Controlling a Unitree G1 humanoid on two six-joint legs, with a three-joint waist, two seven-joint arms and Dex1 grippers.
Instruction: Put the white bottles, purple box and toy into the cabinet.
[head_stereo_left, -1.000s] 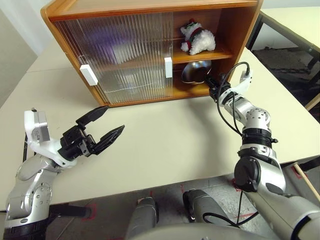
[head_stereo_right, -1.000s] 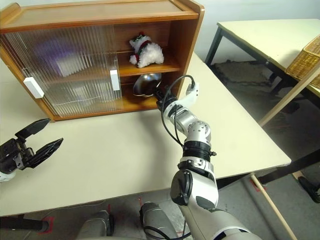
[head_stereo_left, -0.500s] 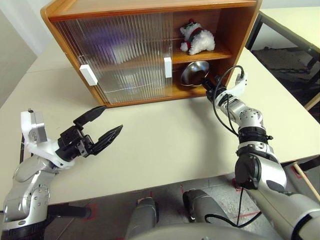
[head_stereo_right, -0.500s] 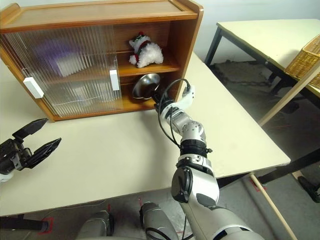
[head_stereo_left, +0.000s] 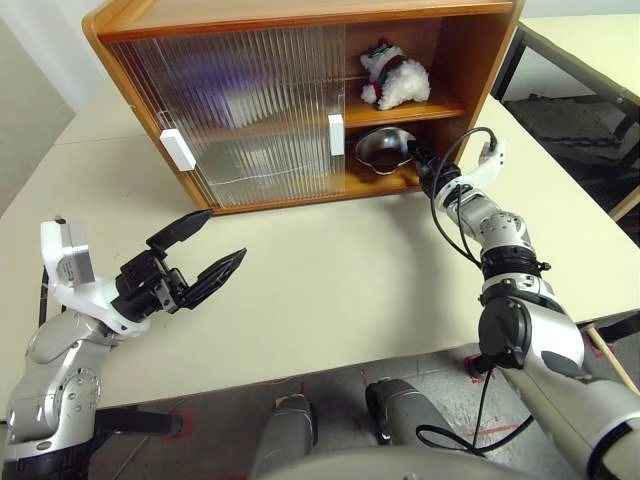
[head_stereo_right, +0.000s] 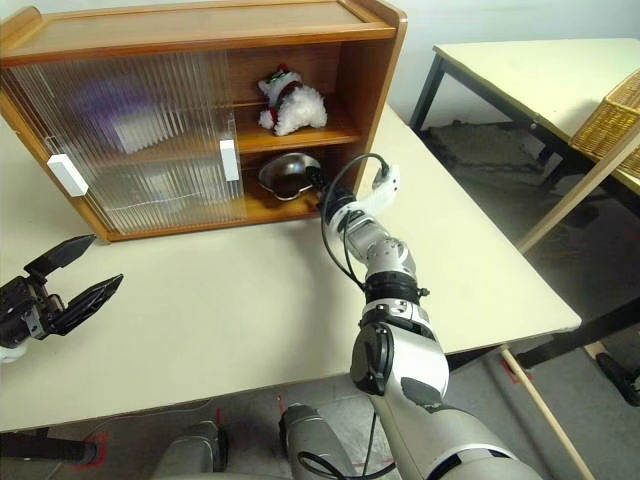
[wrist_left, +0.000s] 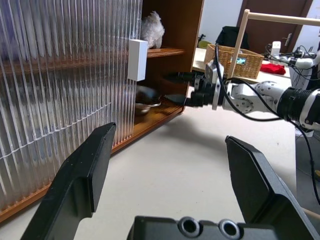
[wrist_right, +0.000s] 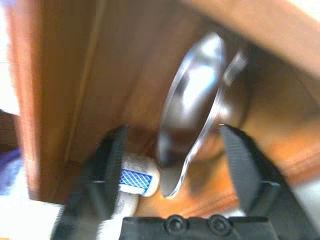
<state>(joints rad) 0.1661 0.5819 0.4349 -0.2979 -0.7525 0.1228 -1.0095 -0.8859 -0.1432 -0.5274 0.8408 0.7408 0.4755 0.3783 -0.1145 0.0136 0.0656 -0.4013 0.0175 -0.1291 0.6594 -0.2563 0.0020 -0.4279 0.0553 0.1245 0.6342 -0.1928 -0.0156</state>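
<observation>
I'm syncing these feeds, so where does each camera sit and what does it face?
Head eyes: high, looking down over the table at the cabinet; both arms show.
Left wrist: along the open left gripper, facing the cabinet's sliding door.
Right wrist: along the open right gripper, facing the metal dish.
Shared: head and left wrist both show the right gripper.

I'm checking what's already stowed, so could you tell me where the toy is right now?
In the head views the toy sits on the cabinet's middle shelf, in the open right-hand section, directly above the metal dish on the bottom shelf.
</observation>
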